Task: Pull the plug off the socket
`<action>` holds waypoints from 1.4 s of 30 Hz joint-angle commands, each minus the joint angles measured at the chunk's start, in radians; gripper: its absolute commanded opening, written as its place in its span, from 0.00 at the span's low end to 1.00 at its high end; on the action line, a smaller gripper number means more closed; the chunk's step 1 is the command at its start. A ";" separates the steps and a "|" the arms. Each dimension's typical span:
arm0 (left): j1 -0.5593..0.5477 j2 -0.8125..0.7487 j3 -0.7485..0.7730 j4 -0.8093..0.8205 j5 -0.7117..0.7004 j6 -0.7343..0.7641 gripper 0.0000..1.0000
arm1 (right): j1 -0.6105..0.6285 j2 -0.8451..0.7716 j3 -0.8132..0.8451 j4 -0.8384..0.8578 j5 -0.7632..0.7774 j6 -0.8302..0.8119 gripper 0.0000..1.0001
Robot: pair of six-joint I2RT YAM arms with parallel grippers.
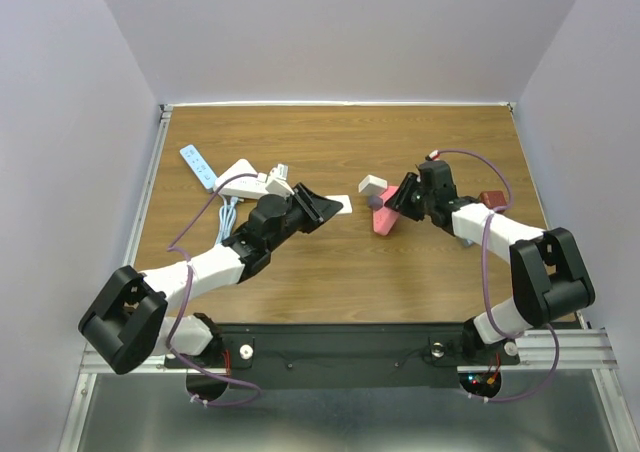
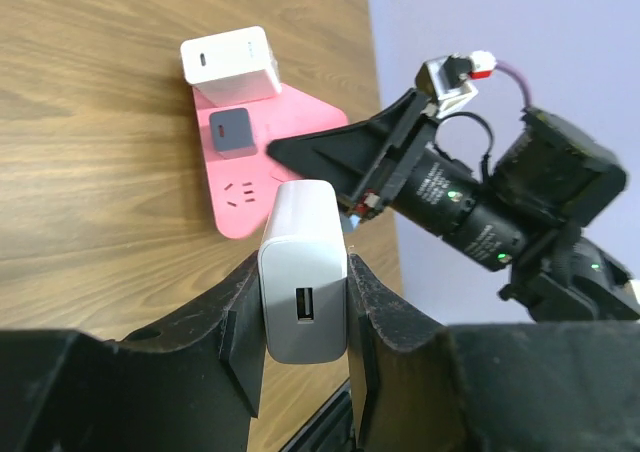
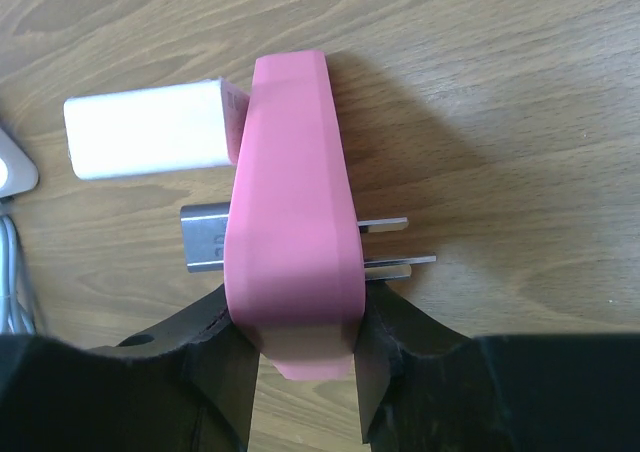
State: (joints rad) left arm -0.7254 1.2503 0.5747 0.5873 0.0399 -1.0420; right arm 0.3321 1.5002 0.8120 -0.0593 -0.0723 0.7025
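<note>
A pink socket block (image 1: pixel 385 219) stands on edge near the table's middle, and my right gripper (image 1: pixel 400 200) is shut on it. In the right wrist view the block (image 3: pixel 293 222) sits between the jaws. A white plug (image 3: pixel 150 129) and a grey plug (image 3: pixel 205 237) stick out of its left face, and metal prongs (image 3: pixel 395 242) out of its right. My left gripper (image 1: pixel 322 208) is shut on a white USB plug (image 2: pixel 303 272), held clear of the block (image 2: pixel 255 162). The other white plug (image 2: pixel 228 64) and the grey plug (image 2: pixel 233 132) stay seated in it.
A white-and-blue power strip (image 1: pixel 197 165), a white adapter (image 1: pixel 245 182) and pale cables (image 1: pixel 228 217) lie at the table's left, behind my left arm. A dark red object (image 1: pixel 492 199) lies by my right arm. Pale lavender walls close in on three sides.
</note>
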 commanded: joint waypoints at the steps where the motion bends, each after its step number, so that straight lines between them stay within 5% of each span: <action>1: -0.003 -0.009 0.022 0.094 0.005 0.000 0.00 | 0.004 0.003 0.003 -0.077 0.078 -0.021 0.00; 8: -0.005 0.127 0.171 -0.142 0.067 0.129 0.00 | 0.002 -0.104 0.142 -0.129 0.118 0.012 0.00; 18: -0.055 0.426 0.287 -0.032 0.150 0.154 0.00 | -0.024 -0.238 0.495 -0.497 0.589 0.037 0.01; 27: -0.156 0.820 0.675 0.040 0.250 0.086 0.00 | -0.028 -0.359 0.477 -0.559 0.576 0.043 0.00; 28: -0.164 0.871 0.735 0.049 0.253 0.065 0.04 | -0.028 -0.368 0.461 -0.559 0.566 0.045 0.00; 31: -0.192 0.974 0.855 0.062 0.288 0.022 0.35 | -0.028 -0.391 0.447 -0.559 0.549 0.046 0.00; 32: -0.200 0.995 0.882 0.062 0.304 0.019 0.54 | -0.028 -0.396 0.440 -0.559 0.543 0.046 0.01; 35: -0.223 1.063 0.970 0.059 0.321 0.004 0.76 | -0.030 -0.406 0.431 -0.559 0.529 0.048 0.01; 39: -0.226 1.074 0.973 0.055 0.302 -0.001 0.94 | -0.030 -0.416 0.418 -0.559 0.523 0.043 0.01; 42: -0.217 1.008 0.900 0.055 0.273 0.034 0.95 | -0.028 -0.416 0.415 -0.557 0.503 0.038 0.00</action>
State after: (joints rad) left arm -0.9512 2.3417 1.5112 0.6193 0.3321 -1.0344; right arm 0.3069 1.1305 1.2102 -0.7151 0.4355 0.7300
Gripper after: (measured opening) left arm 0.946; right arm 0.406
